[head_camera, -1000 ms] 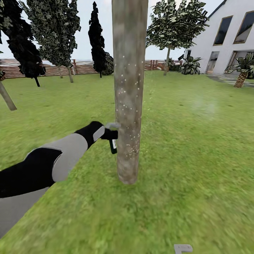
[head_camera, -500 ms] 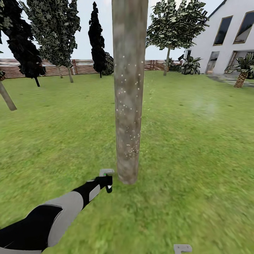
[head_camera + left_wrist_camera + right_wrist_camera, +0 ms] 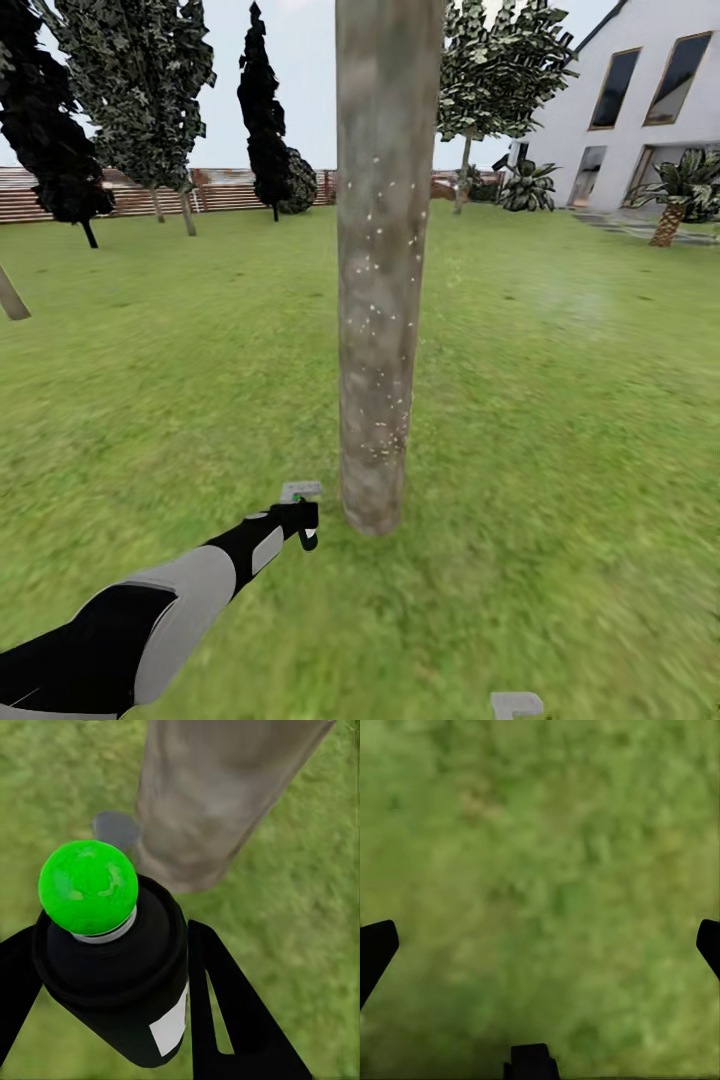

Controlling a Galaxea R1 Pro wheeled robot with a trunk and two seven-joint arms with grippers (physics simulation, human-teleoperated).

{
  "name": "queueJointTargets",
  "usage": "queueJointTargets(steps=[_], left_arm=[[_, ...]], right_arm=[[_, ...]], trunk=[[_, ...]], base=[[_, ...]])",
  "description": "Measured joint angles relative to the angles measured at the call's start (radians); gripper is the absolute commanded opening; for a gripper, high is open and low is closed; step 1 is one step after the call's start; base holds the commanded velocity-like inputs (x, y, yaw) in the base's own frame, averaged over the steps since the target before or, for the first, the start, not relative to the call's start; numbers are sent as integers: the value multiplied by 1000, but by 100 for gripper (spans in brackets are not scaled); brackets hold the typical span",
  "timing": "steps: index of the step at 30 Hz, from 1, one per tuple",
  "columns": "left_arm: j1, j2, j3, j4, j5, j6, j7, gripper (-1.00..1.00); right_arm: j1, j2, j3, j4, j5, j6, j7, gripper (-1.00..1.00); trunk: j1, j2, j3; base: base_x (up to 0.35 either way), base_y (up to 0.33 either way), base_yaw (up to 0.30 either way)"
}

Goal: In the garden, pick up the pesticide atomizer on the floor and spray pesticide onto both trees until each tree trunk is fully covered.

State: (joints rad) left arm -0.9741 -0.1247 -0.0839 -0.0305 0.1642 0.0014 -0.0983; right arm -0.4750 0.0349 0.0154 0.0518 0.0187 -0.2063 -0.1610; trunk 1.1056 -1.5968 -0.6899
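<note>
**Atomizer Held Low at the Foot of the Trunk**

Gripping the pesticide atomizer (image 3: 112,967), the left gripper (image 3: 300,520) is pinching the dark bottle between its two black fingers (image 3: 232,1012), one on each side. The bottle is standing in that grasp with its whitish label facing out and a bright green ball-shaped cap on top, seen from the wrist camera; from the head camera the wrist's light grey camera mount is sitting just above the gripper. The atomizer is being held low, just beside the base of the tree trunk (image 3: 385,260), nozzle end toward the bark.

A second ago the arm was holding the bottle up at mid-trunk; it is now down near the grass, held still while the body shifts around the tree. The head view is also sitting slightly differently than half a second ago, which is the camera moving, not the tree. White specks are dotting the grey-brown bark from mid-height down to near the foot, which suggests this trunk is well on its way to being covered, though its far side is hidden.

The right gripper (image 3: 540,945) is hanging spread over bare lawn (image 3: 560,420), holding nothing.
</note>
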Motion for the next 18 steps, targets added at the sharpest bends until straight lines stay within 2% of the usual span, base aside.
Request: queueJointTargets(steps=[11, 18], left_arm=[[0, 0, 0, 0, 0, 4, -1, -100], [0, 0, 0, 0, 0, 5, -1, -100]], right_arm=[[0, 0, -1, 0, -1, 0, 0, 100], [0, 0, -1, 0, -1, 0, 0, 100]], trunk=[[0, 0, 0], [0, 0, 0]], base=[[3, 349, -289], [0, 350, -151]])
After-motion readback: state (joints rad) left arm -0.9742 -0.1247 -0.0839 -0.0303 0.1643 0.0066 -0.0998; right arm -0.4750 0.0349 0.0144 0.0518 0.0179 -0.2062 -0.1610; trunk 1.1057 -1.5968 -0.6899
